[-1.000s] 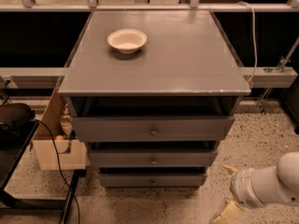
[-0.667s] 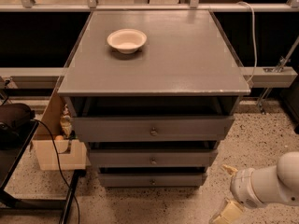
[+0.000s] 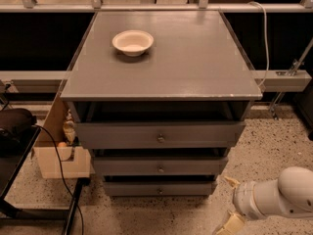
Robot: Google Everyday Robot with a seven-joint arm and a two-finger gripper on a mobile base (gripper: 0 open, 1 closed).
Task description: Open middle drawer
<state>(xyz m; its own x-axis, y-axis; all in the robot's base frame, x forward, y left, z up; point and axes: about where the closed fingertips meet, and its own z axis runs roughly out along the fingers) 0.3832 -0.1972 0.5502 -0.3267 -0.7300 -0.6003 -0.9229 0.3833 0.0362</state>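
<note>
Slight downward gripper motion is detected since the earlier frames. Gripper (image 3: 226,203) is held low, right of the cabinet (image 3: 161,72), jaws spread, empty. Middle drawer (image 3: 122,166) is second in the cabinet. Risk: a neighbouring front's knob may be seized, since the fronts are closely stacked.

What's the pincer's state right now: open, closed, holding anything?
Pincer: open, holding nothing, low at the lower right of the cabinet, not touching the middle drawer.
</note>
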